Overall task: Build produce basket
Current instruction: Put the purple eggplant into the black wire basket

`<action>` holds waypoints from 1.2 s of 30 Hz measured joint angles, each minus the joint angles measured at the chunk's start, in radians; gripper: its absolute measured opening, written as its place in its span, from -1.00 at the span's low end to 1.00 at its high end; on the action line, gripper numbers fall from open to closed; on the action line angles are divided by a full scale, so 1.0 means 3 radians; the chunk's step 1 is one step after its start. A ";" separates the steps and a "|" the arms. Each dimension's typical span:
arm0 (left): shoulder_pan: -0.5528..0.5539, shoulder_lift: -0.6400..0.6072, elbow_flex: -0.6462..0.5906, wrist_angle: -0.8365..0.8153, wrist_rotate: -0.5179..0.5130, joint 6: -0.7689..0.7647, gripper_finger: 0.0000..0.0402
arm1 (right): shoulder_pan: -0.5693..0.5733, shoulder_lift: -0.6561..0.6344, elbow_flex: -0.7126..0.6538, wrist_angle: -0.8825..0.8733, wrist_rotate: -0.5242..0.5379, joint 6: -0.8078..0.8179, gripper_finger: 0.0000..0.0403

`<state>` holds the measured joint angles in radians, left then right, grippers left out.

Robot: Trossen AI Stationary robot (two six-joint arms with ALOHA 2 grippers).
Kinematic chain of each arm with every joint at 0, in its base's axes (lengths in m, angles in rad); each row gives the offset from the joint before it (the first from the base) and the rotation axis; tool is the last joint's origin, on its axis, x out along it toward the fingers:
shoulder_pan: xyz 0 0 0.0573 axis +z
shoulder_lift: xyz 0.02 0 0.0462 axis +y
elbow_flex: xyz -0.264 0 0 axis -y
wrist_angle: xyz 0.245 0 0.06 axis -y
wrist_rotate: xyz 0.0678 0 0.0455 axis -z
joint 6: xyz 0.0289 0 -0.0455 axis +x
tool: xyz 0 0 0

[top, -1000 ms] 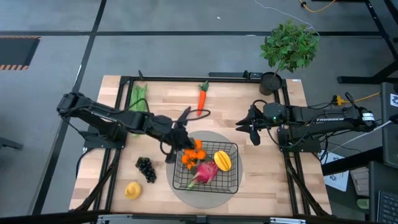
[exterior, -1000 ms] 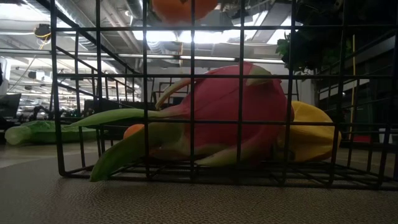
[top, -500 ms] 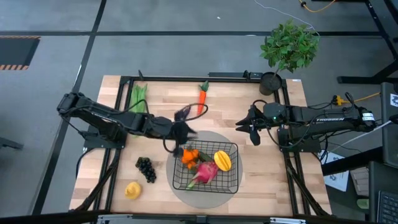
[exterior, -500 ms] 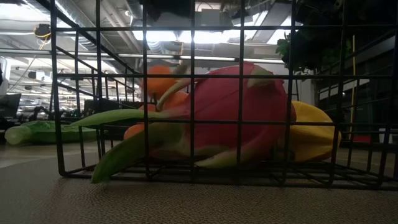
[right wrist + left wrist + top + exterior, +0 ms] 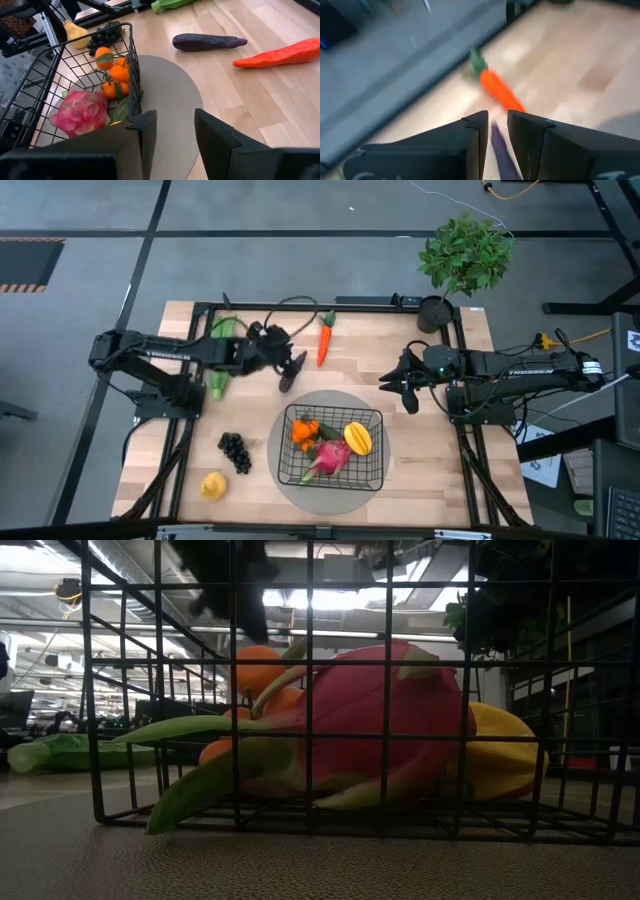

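A yellow fruit (image 5: 212,485) and dark grapes (image 5: 235,451) are seen near the table's (image 5: 420,470) front left corner, apart from the basket (image 5: 371,469). A green husk (image 5: 220,355) lies at the far left, partly under the left arm. The left gripper (image 5: 287,362) is held over the eggplant (image 5: 209,42), near the carrot (image 5: 325,340); its fingers (image 5: 475,140) are parted by a narrow gap with nothing between them, and the eggplant is seen below that gap. The basket is placed on a round grey mat (image 5: 278,480) at the table's front middle. In it, oranges (image 5: 305,429), a dragon fruit (image 5: 331,454) and a mango (image 5: 358,438) are gathered. The right gripper (image 5: 405,385) is kept at the right, beyond the basket, its fingers (image 5: 141,131) spread and empty.
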<state>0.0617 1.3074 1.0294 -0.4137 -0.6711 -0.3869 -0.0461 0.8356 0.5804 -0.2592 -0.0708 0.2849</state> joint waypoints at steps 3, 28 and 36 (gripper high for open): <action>0.0333 0.0079 -0.0002 -0.0249 0.0623 -0.0148 -0.68 | 0.0001 0.0000 0.0000 0.0000 0.0000 -0.0003 -0.39; 0.1044 0.0958 -0.0005 -0.0030 0.1538 0.0077 -0.56 | 0.0001 0.0000 0.0000 -0.0005 0.0001 -0.0004 -0.39; 0.1034 0.0957 -0.0005 0.0190 0.1882 -0.0016 -0.29 | 0.0000 0.0000 0.0000 -0.0019 0.0001 -0.0006 -0.39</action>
<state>0.3720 1.5944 1.0279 -0.3568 -0.1066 -0.3916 -0.0460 0.8356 0.5804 -0.2649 -0.0704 0.2832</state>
